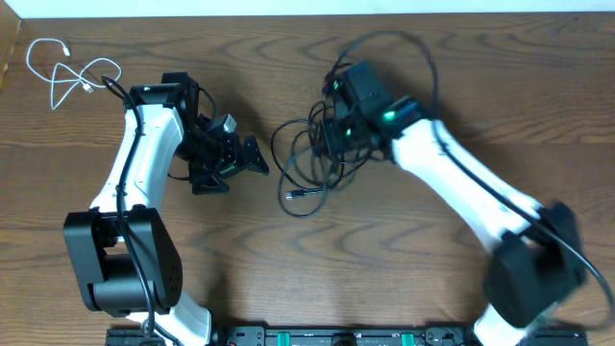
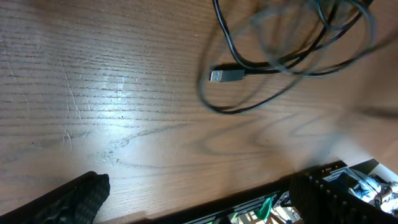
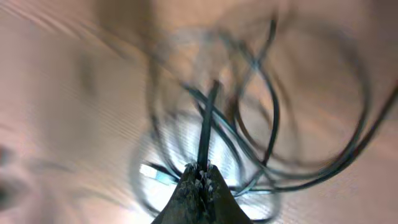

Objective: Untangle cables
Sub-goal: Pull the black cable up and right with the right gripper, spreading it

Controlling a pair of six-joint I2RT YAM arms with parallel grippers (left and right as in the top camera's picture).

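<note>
right gripper point(image 3: 200, 177) clamped on black cables point(image 1: 312, 163) mid-table; left gripper point(image 1: 255, 159) fingers apart beside them; white cable point(image 1: 86, 85) near far-left edge.

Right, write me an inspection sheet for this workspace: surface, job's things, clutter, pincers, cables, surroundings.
Surface: brown wood-grain table, faint scratches in the left wrist view.
Job's things: thin white cord lying loose at the far left corner. The tangled thin black cords are mid-table, with a silver USB plug resting on the wood.
Clutter: nothing seen.
Pincers: left pincer open and empty, beside the tangle. Right pincer shut on a strand of the black cords; its view is blurred.
Cables: thicker black arm cables run along the arms.
Surroundings: black rail with green connectors at the near edge.
</note>
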